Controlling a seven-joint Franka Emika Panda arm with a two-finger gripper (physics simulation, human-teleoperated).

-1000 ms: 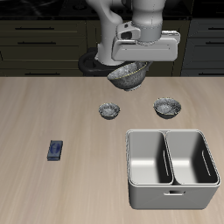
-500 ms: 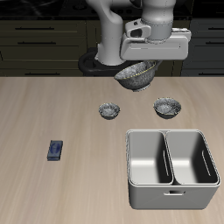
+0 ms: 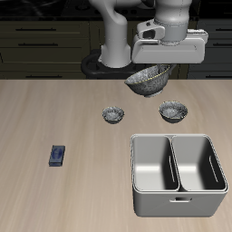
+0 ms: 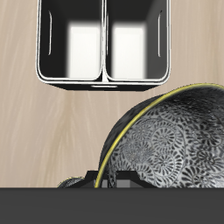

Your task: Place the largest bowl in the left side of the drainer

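Note:
My gripper [image 3: 150,71] is shut on the rim of the largest bowl [image 3: 147,81], a grey-blue speckled bowl with a pale rim, and holds it tilted well above the table, at the back. In the wrist view the bowl [image 4: 171,136] fills the near field, with its patterned inside showing. The drainer [image 3: 133,172], a grey metal tub with two basins, stands near the table's front edge, apart from the bowl and nearer the front. It also shows in the wrist view [image 4: 39,52]. Both basins are empty.
A tiny speckled bowl [image 3: 113,114] and a mid-sized speckled bowl [image 3: 173,111] sit on the table between the held bowl and the drainer. A small blue object [image 3: 58,156] lies far off to the side. A dark round stand [image 3: 93,65] is at the back.
My gripper has carried the largest bowl sideways along the back of the table, away from the small blue object, toward the mid-sized bowl's side. Nothing on the table moved.

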